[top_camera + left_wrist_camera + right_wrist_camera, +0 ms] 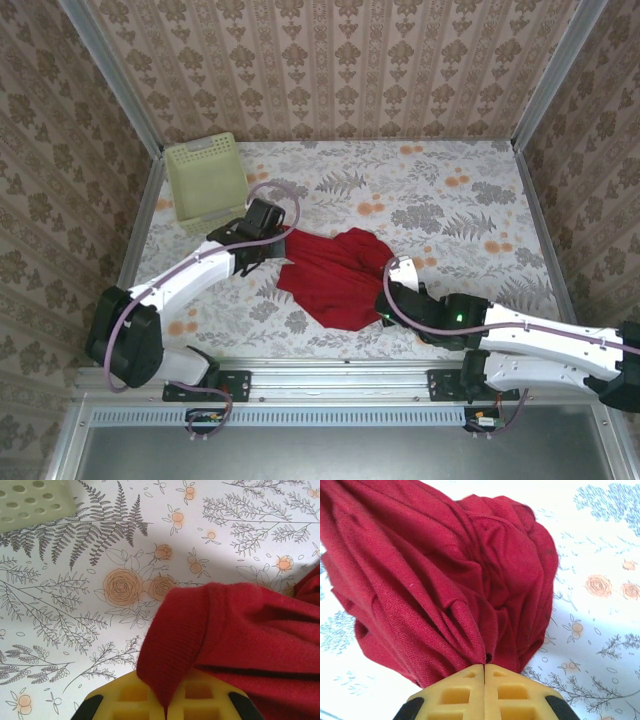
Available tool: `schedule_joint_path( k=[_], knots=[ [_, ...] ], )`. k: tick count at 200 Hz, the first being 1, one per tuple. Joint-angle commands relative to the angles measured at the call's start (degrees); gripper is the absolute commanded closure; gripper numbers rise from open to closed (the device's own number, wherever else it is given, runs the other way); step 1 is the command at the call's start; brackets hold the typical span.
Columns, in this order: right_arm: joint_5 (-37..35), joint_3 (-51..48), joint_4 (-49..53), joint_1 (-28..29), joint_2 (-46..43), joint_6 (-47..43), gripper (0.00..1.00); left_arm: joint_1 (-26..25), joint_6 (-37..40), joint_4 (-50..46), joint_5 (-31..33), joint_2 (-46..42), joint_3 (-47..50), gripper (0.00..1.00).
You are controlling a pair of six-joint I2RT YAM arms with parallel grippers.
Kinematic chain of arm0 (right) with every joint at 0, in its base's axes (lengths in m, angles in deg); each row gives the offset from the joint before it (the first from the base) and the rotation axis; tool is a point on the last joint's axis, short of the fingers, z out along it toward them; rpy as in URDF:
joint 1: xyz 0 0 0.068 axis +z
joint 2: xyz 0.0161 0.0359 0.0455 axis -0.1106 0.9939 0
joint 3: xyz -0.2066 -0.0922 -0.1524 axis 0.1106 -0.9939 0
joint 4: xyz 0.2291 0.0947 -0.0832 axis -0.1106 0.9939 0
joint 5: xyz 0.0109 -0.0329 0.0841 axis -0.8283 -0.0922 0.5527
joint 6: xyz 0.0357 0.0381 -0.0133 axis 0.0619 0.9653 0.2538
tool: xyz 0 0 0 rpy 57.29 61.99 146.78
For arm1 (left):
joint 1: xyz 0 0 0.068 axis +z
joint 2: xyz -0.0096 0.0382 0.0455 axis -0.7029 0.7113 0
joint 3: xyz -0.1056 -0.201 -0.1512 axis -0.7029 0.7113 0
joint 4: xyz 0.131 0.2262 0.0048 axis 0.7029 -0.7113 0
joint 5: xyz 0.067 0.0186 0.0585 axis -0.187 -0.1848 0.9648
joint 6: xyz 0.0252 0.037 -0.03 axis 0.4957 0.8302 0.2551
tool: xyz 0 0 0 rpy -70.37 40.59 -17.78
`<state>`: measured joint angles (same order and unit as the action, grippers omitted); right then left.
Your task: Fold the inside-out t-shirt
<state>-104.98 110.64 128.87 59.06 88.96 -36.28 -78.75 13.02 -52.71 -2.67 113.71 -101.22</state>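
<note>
Inside-out t-shirt (335, 275) crumpled; left gripper (167, 706) clamped on its ribbed edge, right gripper (484, 669) clamped on bunched cloth.

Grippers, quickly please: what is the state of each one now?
Left gripper: closed on the red t-shirt.
Right gripper: closed on the red t-shirt too.

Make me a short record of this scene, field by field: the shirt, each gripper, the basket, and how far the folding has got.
t-shirt: red, bunched and wrinkled, lying mid-table, not spread flat
left gripper: shut on a hemmed edge at the t-shirt's left side
right gripper: shut on gathered cloth at the t-shirt's near right side
basket: pale green, perforated, far left corner, apart from the t-shirt
table: covered in a floral print
folding: no neat fold visible yet
</note>
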Motion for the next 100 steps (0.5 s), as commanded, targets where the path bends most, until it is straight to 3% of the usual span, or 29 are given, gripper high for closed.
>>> schedule_joint_path(
  k=[1,36,71,100],
  knots=[
    [2.1,-3.4,1.1,-1.5,-0.2,3.2,1.0,0.4,0.0,1.3,2.8,-3.3,1.3,1.0],
    [14.1,-9.2,-12.1,-1.4,6.7,5.8,1.0,-1.0,0.2,3.7,0.6,-5.6,3.6,1.0],
    [19.7,-9.9,-13.7,-0.9,7.1,4.3,0.69,-1.5,-0.1,7.3,-0.9,-8.3,8.4,1.0],
    [18.1,-8.6,-7.6,-4.5,-0.4,3.0,0.6,-2.3,1.2,9.1,-2.2,-11.5,11.0,1.0]
  ],
)
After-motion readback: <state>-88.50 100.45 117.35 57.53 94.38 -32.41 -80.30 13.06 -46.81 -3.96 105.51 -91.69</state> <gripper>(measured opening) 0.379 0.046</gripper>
